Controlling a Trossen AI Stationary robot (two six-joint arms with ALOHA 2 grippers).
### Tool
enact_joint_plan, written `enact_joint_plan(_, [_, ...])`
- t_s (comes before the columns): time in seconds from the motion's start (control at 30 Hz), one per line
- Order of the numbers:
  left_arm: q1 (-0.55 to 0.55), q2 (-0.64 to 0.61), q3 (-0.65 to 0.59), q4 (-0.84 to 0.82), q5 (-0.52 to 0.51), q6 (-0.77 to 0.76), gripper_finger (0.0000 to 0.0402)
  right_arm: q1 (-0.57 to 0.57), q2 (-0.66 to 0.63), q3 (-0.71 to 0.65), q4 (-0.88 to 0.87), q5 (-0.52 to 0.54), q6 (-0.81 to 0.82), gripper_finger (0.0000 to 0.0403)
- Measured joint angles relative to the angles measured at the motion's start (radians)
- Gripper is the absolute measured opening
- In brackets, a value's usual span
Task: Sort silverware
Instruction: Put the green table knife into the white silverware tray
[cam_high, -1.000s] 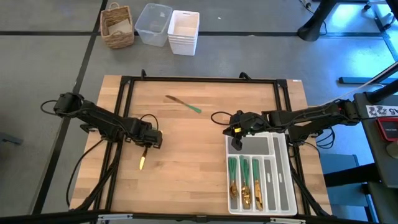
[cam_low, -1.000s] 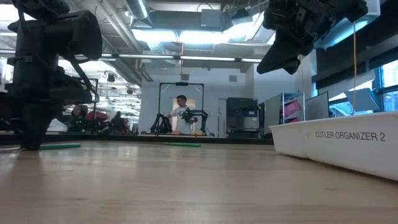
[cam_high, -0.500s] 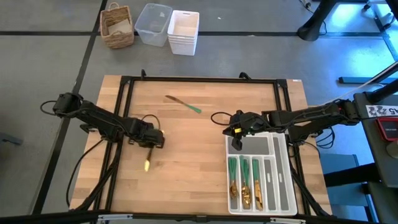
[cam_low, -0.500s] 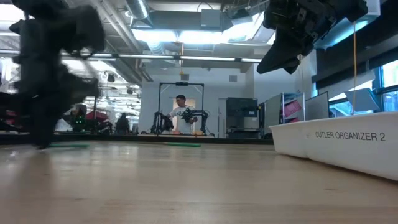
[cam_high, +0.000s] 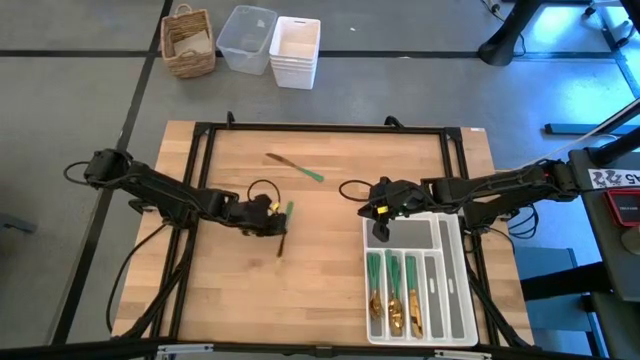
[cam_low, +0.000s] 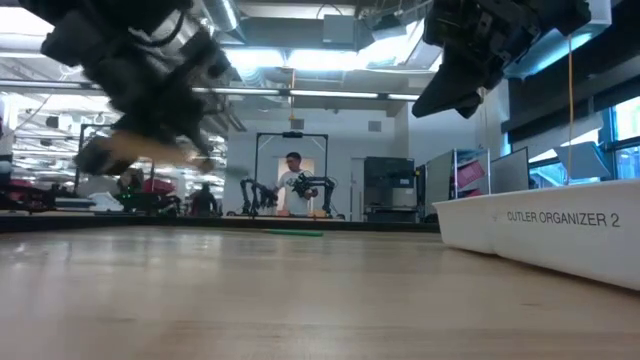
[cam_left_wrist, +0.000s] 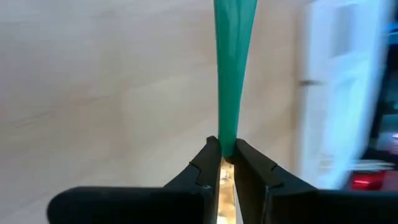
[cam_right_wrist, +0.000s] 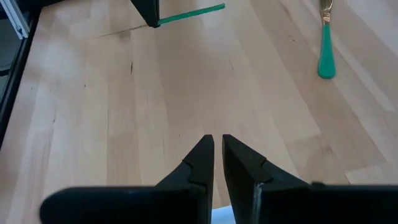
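Note:
My left gripper (cam_high: 277, 214) hangs above the middle of the wooden table, shut on one piece of silverware (cam_high: 288, 210). Its green handle (cam_left_wrist: 235, 68) sticks out beyond the fingertips. A second piece (cam_high: 296, 168), with a gold head and green handle, lies flat near the far edge and also shows in the right wrist view (cam_right_wrist: 324, 46). Several more pieces lie in the white cutlery tray (cam_high: 452, 290) at the near right. My right gripper (cam_high: 379, 222) hovers over the tray's far end, shut, with nothing between its fingers (cam_right_wrist: 217, 146). My left gripper pinches the piece between its two fingers where the green handle narrows into the gold neck (cam_left_wrist: 227, 148). The fingers slant downward toward the table's right side and lie across the piece. The handle points toward the far edge, and the piece is lifted clear of the table.
A black frame (cam_high: 320, 128) runs round the tabletop. Beyond the far edge, on the floor, stand a wicker basket (cam_high: 188, 42), a clear bin (cam_high: 247, 38) and a white bin (cam_high: 296, 50). A person (cam_low: 292, 185) stands far off in the room.
My left gripper has risen off the table and gone toward the right edge, tipping up from pointing steeply down to a slant. The piece it holds has come up clear of the wood and turned about, so its green handle now leads toward the far edge.

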Motion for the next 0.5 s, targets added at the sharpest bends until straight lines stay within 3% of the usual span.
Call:
enact_joint_plan(0.17, [0.0,-0.001,0.0,0.222,-0.093,0.024,0.0025,0.0,0.0,0.0,0.021,0.0,0.028,0.0036])
enact_joint_plan(0.5, [0.0,0.032,0.009,0.451,-0.281,0.134,0.0028,0.0,0.002,0.0,0.2,0.03,0.37,0.0038])
